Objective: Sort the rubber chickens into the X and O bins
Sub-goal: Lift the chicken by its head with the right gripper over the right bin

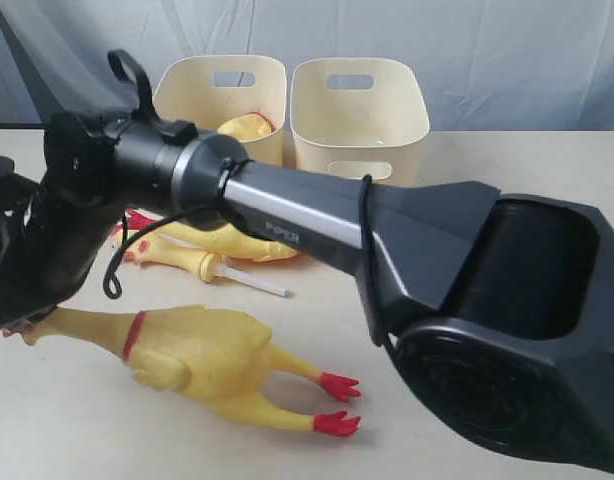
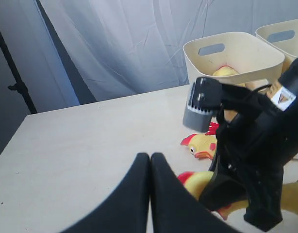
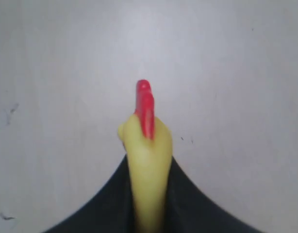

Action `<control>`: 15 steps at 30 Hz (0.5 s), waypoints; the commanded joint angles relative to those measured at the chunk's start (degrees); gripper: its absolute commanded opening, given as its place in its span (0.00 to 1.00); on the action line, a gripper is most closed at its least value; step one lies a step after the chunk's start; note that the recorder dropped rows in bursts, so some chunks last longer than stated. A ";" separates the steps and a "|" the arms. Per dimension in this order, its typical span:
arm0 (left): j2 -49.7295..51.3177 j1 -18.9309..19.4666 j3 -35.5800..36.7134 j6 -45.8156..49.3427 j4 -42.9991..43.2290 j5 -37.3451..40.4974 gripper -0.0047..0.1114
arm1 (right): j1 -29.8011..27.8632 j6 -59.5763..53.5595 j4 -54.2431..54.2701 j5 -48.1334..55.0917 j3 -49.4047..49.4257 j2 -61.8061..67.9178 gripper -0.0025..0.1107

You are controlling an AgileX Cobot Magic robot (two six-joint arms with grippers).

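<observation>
A whole rubber chicken (image 1: pixel 202 362) lies on the table near the front, red feet to the right. My right gripper (image 1: pixel 32 300) has reached across to the left and is shut on its neck; in the right wrist view the yellow head with its red comb (image 3: pixel 146 131) sticks out between the fingers (image 3: pixel 192 204). Behind it lie another chicken (image 1: pixel 232 243) and a head-and-neck piece with a white tube (image 1: pixel 205 266). Two cream bins (image 1: pixel 222 95) (image 1: pixel 359 115) stand at the back; no X or O mark shows. My left gripper (image 2: pixel 150 159) is shut and empty above the table.
The left bin holds a yellow chicken part (image 1: pixel 245 127). The right arm's dark body (image 1: pixel 467 270) stretches across the exterior view and hides much of the table. A grey curtain hangs behind the bins.
</observation>
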 commanded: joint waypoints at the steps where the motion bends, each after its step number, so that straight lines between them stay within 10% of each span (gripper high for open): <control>1: -0.42 0.27 0.38 -0.38 0.60 -0.51 0.04 | -0.23 1.37 0.08 1.27 -0.75 -5.52 0.01; 15: -0.40 0.27 1.65 -0.38 0.96 -3.29 0.04 | -1.82 7.04 -1.27 1.62 -0.75 -22.22 0.01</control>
